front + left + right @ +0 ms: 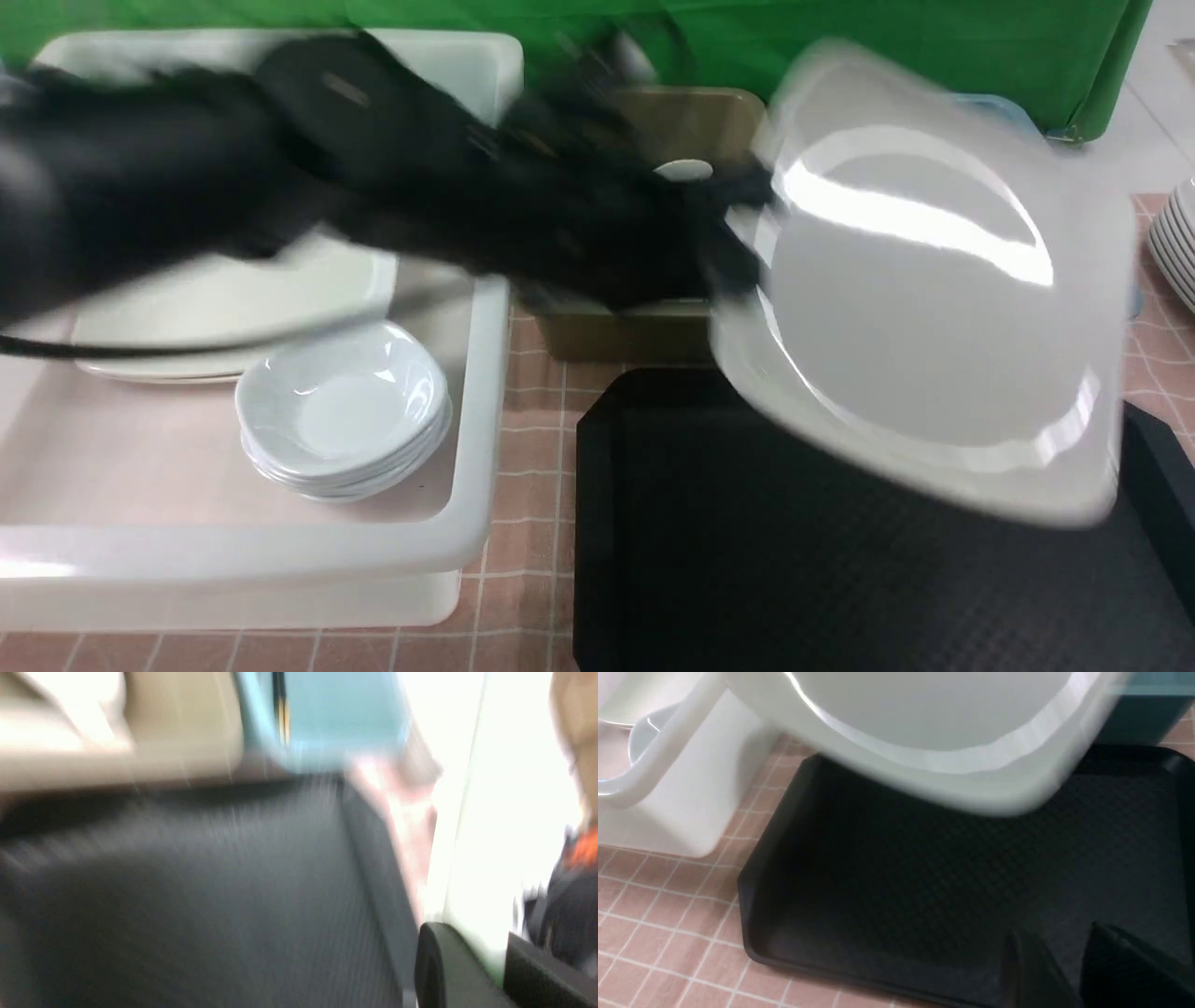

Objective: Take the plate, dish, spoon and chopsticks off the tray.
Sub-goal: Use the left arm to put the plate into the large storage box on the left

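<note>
Plate: the plate [924, 308] hangs tilted in the air over the far edge of the tray [840, 579]. It touches nothing beneath it and is heavily blurred.
Left gripper: the left gripper [738, 233] reaches across from the bench's left side. Its jaws are drawn together on the plate's left rim and grip that edge alone.
Plate against gripper: the whole plate sticks out to the right of the jaws, so nearly all its weight hangs beyond the pinch.
Right gripper: the right gripper [1069, 975] hangs over the tray with its jaws apart and nothing between them.
Tray: the floor in view is bare, and its far strip is hidden under the plate.
Chopsticks: the chopsticks [281, 714] lie in the blue tub [336, 714] beyond the tray's far edge.
Likely goal: the white bin [476, 392] at the bench's left edge, judging by the stack of like plates [233, 299] inside it.
Risk, slip: the rim is glossy and held at one edge, so a fast swing could make the plate pivot in the jaws or drop onto the tray.
Risk, collision: on the way left, the plate's low edge could catch the bin's right wall or the olive tub [691, 121] by the tray's far left corner.
Risk, landing: if lowered too near the bin's near side, the plate would land on the small dishes [341, 411] rather than on the plate stack.
</note>
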Robot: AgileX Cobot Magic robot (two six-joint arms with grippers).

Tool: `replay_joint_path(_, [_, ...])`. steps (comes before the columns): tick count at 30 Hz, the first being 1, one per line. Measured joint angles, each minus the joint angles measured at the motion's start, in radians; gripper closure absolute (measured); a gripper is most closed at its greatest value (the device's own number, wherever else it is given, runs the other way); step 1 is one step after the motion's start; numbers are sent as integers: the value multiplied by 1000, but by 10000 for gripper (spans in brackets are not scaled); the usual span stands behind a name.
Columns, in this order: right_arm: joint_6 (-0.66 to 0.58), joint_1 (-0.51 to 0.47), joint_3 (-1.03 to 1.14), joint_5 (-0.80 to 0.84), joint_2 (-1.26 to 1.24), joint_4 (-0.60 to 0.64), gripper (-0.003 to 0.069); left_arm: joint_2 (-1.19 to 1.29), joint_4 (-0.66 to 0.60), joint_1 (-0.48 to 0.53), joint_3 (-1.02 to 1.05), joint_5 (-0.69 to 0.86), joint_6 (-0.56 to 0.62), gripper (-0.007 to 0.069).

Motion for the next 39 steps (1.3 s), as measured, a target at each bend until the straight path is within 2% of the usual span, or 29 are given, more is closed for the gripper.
replay_joint_path(3, [-1,0,0,1,0,0,419,-117,48,154,0,41,0,605])
replay_joint_path(7, [-1,0,0,1,0,0,419,-197,176,470,-2,134,-2,608])
replay_joint_path(9, [-1,0,0,1,0,0,419,-193,210,560,-2,151,-2,608])
replay_joint_path(10, [-1,0,0,1,0,0,419,-171,228,663,-2,172,0,606])
replay_joint_path(12, [-1,0,0,1,0,0,419,-123,209,781,-2,189,36,603])
replay_joint_path(14, [-1,0,0,1,0,0,419,-61,127,898,-2,188,150,603])
replay_joint_path(15, [-1,0,0,1,0,0,419,-55,118,898,-2,187,150,603])
replay_joint_path(16, [-1,0,0,1,0,0,419,-15,40,951,-2,181,234,603])
replay_joint_path(19, [-1,0,0,1,0,0,419,48,-25,985,-2,145,301,603])
replay_joint_path(23, [-1,0,0,1,0,0,419,127,-44,988,-2,90,377,604])
replay_joint_path(28, [-1,0,0,4,0,0,419,221,-68,985,-2,101,472,604])
replay_joint_path(34, [-1,0,0,4,0,-1,419,297,-111,985,-8,135,493,607])
replay_joint_path(39, [-1,0,0,4,0,-1,419,332,-99,982,-10,171,497,601])
